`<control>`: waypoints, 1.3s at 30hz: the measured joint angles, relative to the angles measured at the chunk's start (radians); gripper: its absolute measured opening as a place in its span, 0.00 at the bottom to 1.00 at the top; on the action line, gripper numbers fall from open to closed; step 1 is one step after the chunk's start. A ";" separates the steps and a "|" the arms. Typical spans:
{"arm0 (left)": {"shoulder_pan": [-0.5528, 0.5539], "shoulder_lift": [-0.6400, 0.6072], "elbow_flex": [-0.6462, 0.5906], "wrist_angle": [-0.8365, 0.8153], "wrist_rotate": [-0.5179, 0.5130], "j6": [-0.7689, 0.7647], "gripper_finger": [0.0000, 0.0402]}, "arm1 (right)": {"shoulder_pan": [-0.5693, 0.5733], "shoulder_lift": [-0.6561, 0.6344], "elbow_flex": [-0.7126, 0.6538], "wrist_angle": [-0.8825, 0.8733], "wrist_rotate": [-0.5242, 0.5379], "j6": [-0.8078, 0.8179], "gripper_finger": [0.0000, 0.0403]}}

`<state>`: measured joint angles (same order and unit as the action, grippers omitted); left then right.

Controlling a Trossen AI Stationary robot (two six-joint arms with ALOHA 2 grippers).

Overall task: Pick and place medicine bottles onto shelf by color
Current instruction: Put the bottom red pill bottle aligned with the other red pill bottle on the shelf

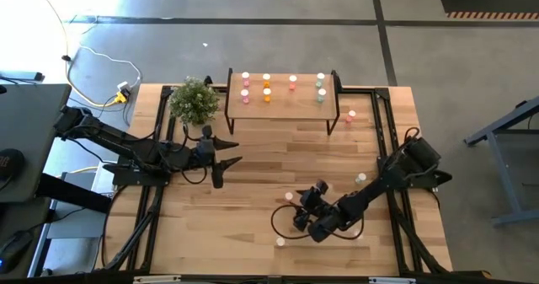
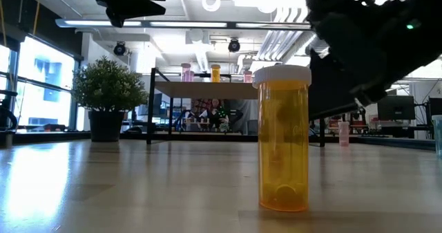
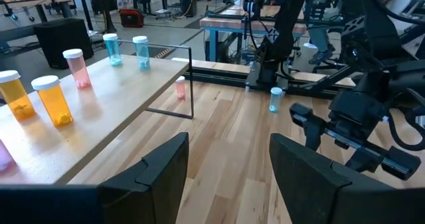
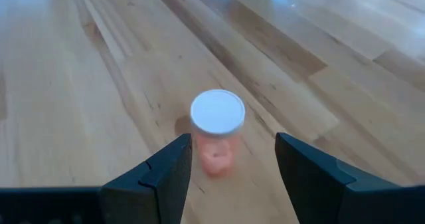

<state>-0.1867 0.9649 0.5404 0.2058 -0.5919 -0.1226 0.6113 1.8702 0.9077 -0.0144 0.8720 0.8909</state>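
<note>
I'm in a robotics lab: concrete floor [image 1: 253, 2], exposed ceiling ducts [image 2: 207, 50], further workbenches [image 3: 226, 18] and monitors [image 2: 397, 107] behind my table [image 1: 278, 162].

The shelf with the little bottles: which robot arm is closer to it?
Left. The left gripper hovers open just in front of the shelf; the right gripper is farther from it, over a pink bottle.

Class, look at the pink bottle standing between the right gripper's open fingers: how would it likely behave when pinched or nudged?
The pink bottle stands upright, narrow and tall, so a sideways nudge from the right gripper would probably tip it. It looks round, so once down it may roll. It appears nearly empty, with only a little inside, so it is likely light.
</note>
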 joint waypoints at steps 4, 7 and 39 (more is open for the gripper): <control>0.000 0.000 0.000 0.000 0.000 0.002 0.50 | -0.030 0.000 0.000 0.041 -0.054 -0.053 0.52; 0.000 0.000 0.000 0.000 0.000 0.002 0.50 | -0.044 0.000 0.000 0.071 -0.064 -0.092 0.52; 0.001 -0.004 0.000 -0.006 -0.160 0.026 0.50 | -0.103 -0.033 0.000 0.102 -0.144 -0.169 0.26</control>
<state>-0.1856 0.9611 0.5400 0.1993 -0.7521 -0.0963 0.5086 1.8373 0.9075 0.0876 0.7283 0.7216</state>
